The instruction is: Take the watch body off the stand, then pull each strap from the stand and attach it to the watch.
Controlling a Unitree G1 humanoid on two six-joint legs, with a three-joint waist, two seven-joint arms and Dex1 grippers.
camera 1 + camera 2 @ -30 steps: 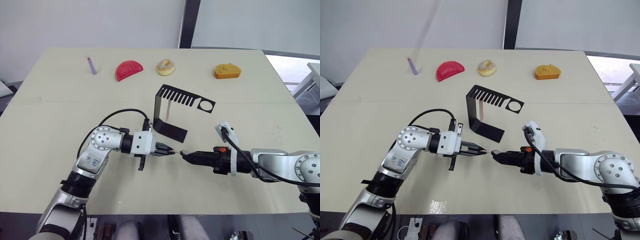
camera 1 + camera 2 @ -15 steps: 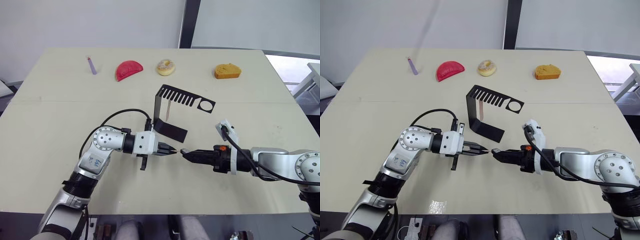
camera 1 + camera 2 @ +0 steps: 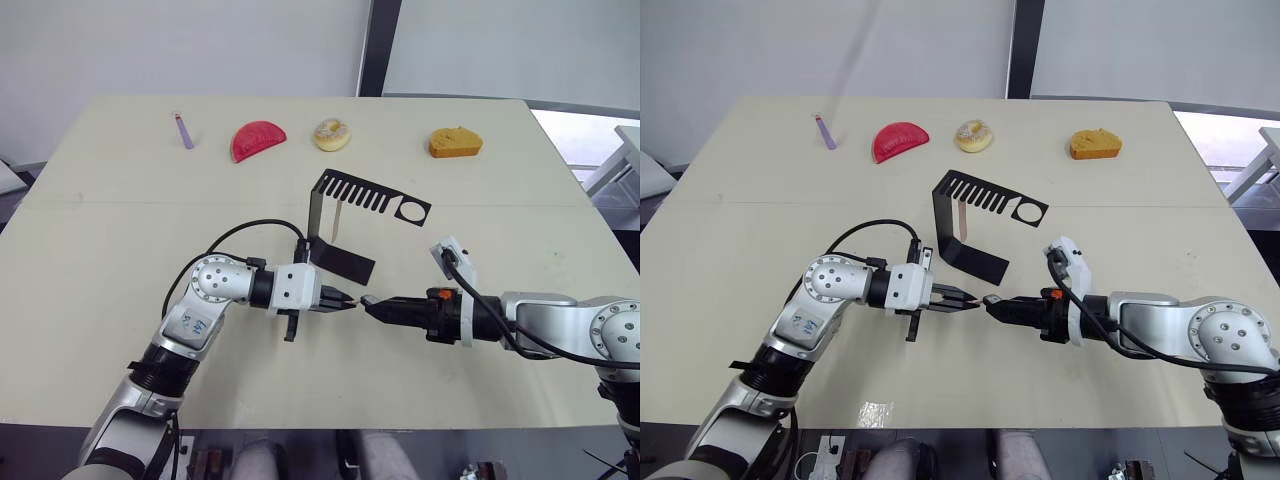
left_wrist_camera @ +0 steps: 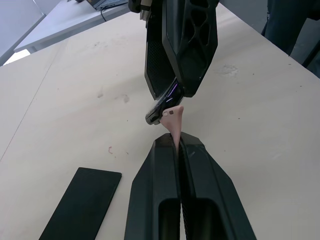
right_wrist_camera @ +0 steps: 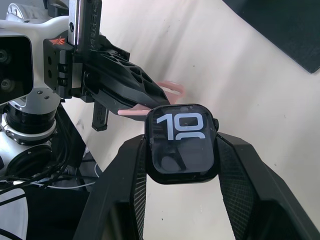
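Observation:
My right gripper [image 3: 368, 302] is shut on the watch body [image 5: 182, 149], a small black case whose screen shows light digits. Facing it over the table's middle, my left gripper [image 3: 345, 300] is shut on a pale pink strap [image 4: 174, 119]. The strap's free end touches the edge of the watch body [image 4: 161, 113]. The black stand [image 3: 322, 218] stands just behind the two grippers, its slotted arm ending in a ring hole [image 3: 411, 211]. A second pale strap [image 3: 338, 219] hangs from the slotted arm.
Along the far edge lie a purple stick [image 3: 183, 131], a red half-round piece [image 3: 258, 140], a doughnut [image 3: 332, 133] and an orange bread piece [image 3: 455, 141]. The stand's flat base [image 4: 80, 202] lies close beside my left gripper.
My left gripper has moved very slightly right with the strap, slightly narrowing the gap to the right gripper. The strap's tip now meets the watch body. The right gripper has barely moved.

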